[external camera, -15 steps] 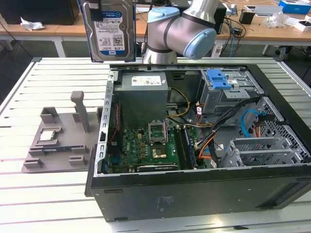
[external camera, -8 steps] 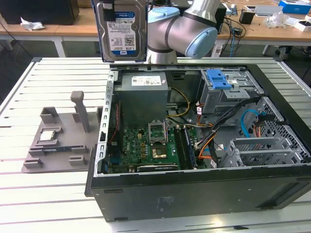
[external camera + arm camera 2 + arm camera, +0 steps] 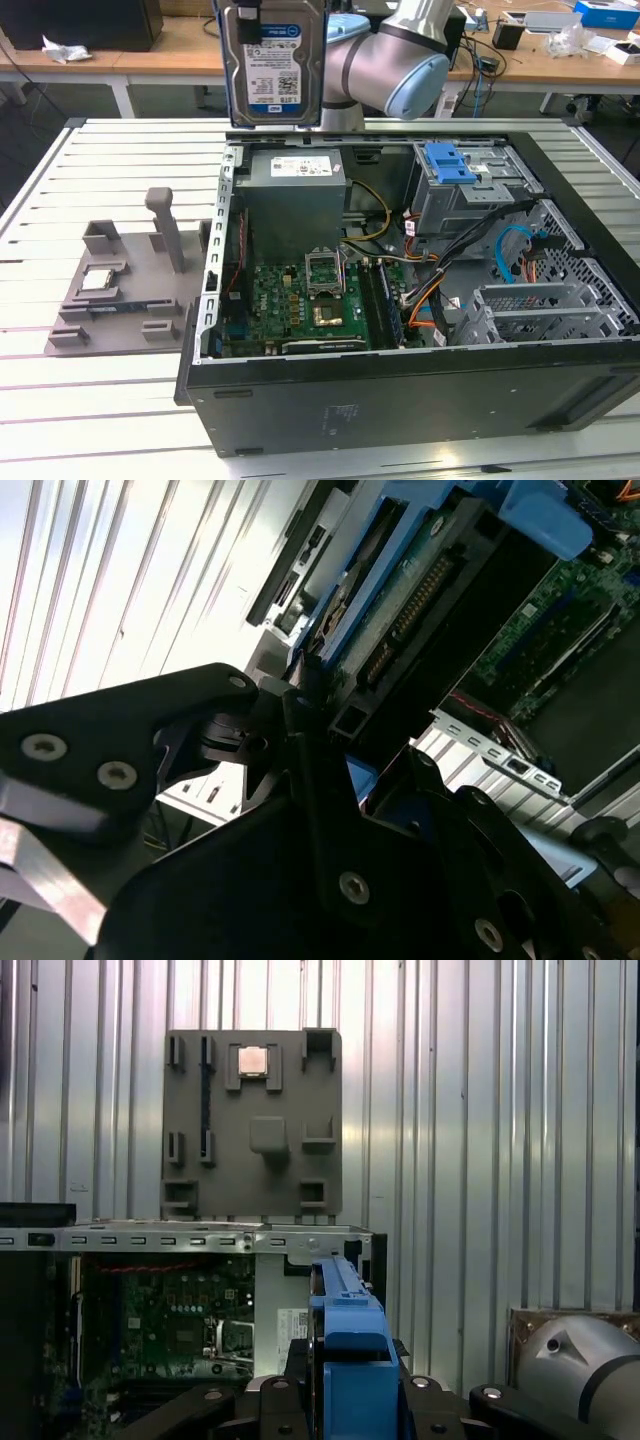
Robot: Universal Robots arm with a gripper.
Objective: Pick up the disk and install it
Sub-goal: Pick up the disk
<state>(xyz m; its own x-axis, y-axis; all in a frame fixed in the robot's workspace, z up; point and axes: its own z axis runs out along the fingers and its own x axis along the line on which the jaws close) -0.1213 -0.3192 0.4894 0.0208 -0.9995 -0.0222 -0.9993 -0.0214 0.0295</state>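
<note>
Above the computer case (image 3: 400,400), over the edge beside its power supply (image 3: 295,190), my gripper (image 3: 345,1395) is closed on the disk (image 3: 272,60), which hangs upright. Hazard: any tilt or slip in my grip could drive it into the case or its cables (image 3: 430,290).

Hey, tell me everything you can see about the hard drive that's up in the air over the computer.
The disk is a flat silver-grey metal rectangle with a blue-and-white barcode label, framed by a blue plastic bracket. It hangs upright in the air, label facing the exterior view, above the open computer case near the power supply, touching neither. The second wrist view shows its green circuit-board side and connector row. The black gripper clamps it from both sides.
</note>
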